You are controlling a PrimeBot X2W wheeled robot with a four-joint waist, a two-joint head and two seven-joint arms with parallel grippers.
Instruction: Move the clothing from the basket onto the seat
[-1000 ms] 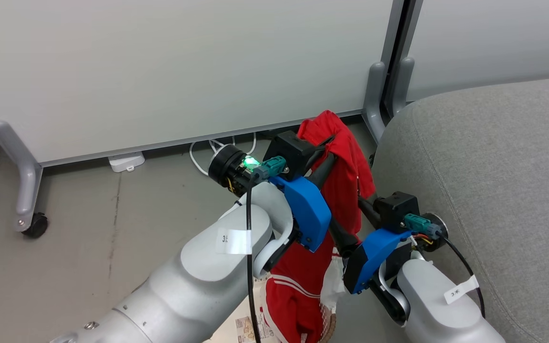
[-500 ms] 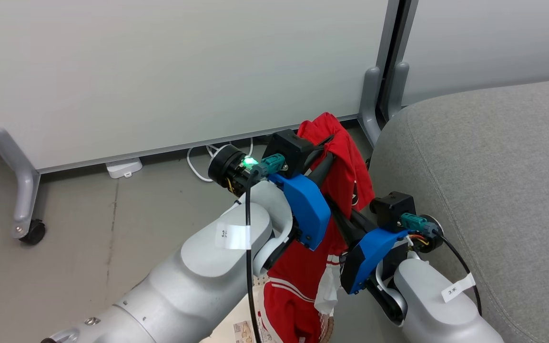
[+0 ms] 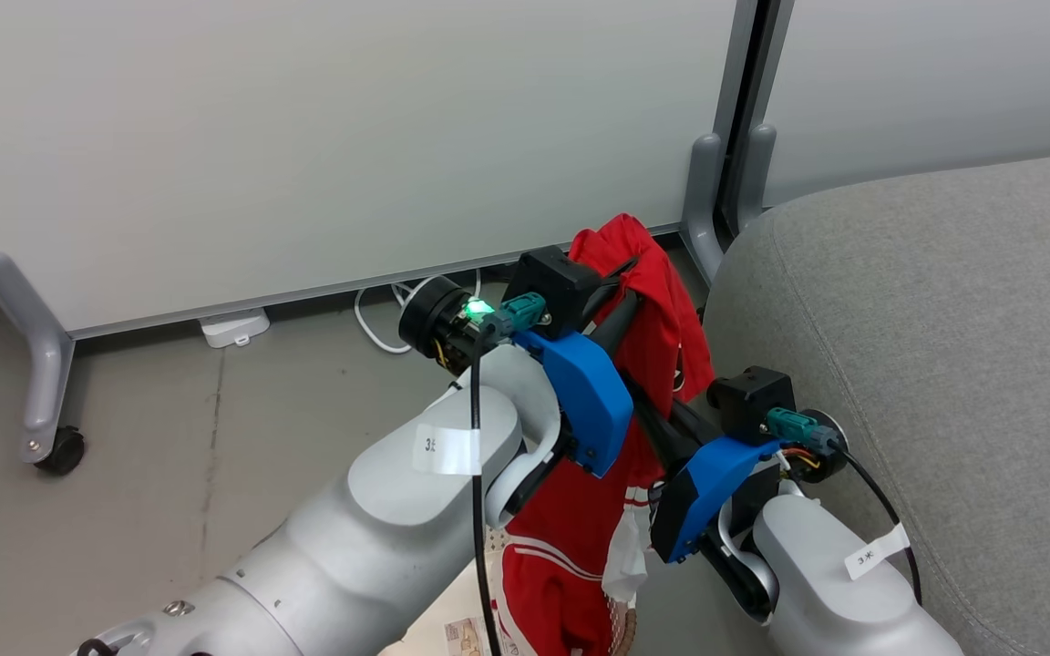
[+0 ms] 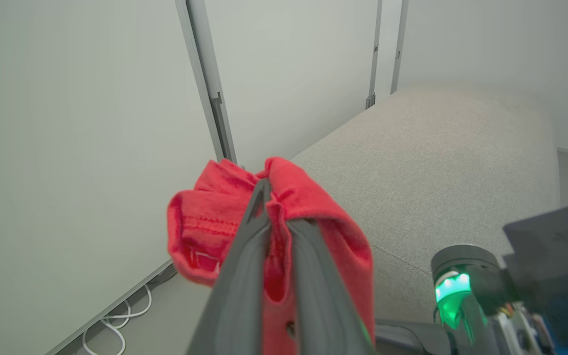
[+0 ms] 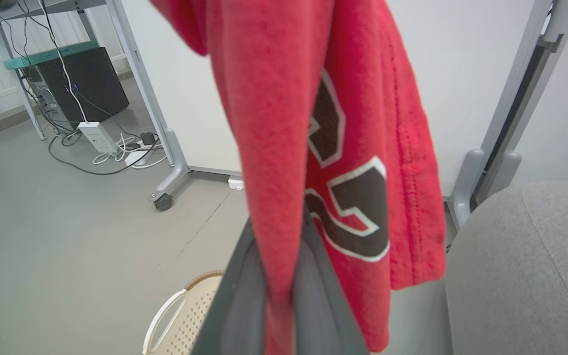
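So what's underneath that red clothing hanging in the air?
Below the clothing sits the cream basket on the grey floor. The clothing hides most of it, so its contents cannot be seen.

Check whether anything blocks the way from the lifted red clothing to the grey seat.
Nothing visible does. The clothing, pinched by the left end effector and the right end effector, hangs just beside the seat, whose near surface looks bare.
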